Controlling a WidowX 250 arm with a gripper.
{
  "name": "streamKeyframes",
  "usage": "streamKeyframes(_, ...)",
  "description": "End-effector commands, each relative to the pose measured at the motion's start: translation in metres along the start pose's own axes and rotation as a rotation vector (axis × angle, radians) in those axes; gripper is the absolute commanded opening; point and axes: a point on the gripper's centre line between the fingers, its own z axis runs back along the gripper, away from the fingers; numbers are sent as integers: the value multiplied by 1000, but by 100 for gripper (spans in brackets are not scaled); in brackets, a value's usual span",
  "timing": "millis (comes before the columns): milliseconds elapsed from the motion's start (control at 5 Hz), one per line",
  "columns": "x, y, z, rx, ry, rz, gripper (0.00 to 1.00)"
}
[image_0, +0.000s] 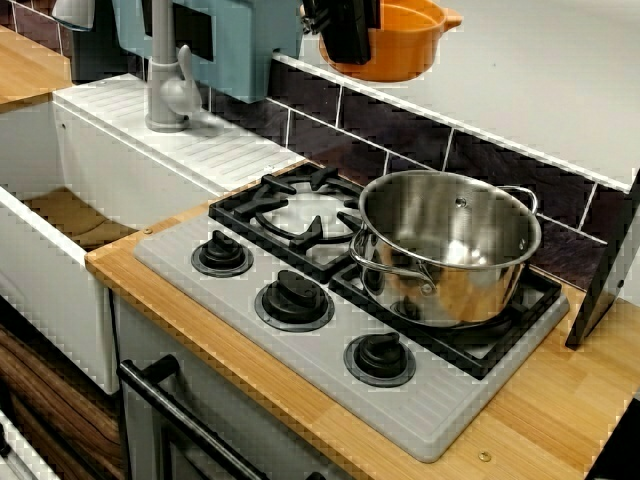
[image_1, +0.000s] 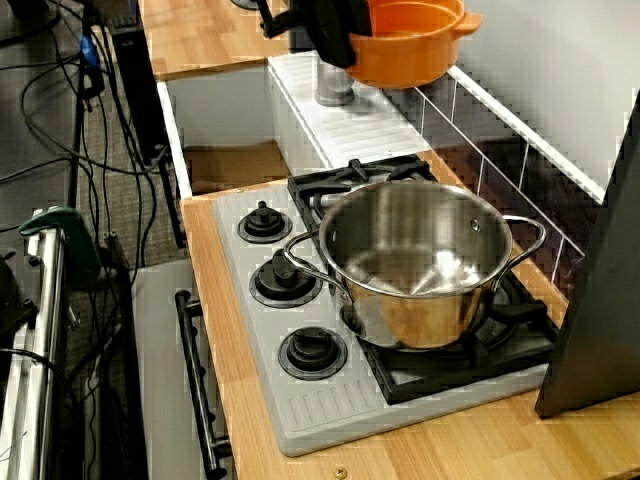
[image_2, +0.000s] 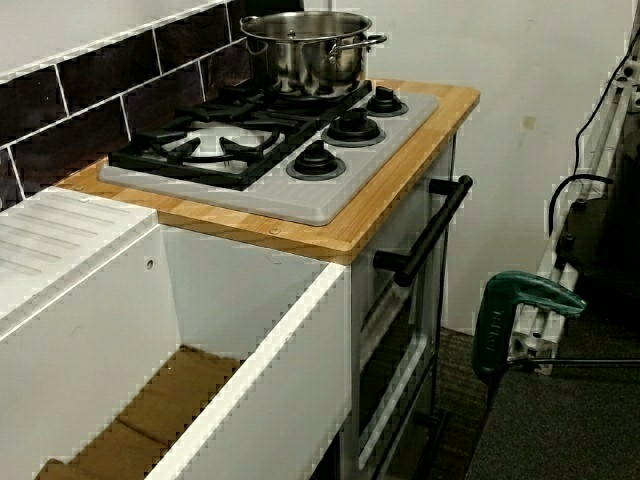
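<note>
Right now the gripper (image_1: 333, 40) holds the orange bowl (image_1: 412, 45) in the air to the right of the tap (image_1: 335, 85), its fingers squeezed on the rim. With only one side held, the bowl could tip, slip and bang the tap or the shiny pot (image_1: 415, 265).

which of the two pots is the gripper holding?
The orange pot: it hangs in the air above the counter, with the gripper clamped at its rim. The steel pot stands untouched on the stove.
</note>
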Motion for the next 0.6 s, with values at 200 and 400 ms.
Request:
streamKeyframes(200, -41, 8, -24, -9, 27, 59, 0)
streamKeyframes(400, -54, -2, -36, 19, 54, 30, 0)
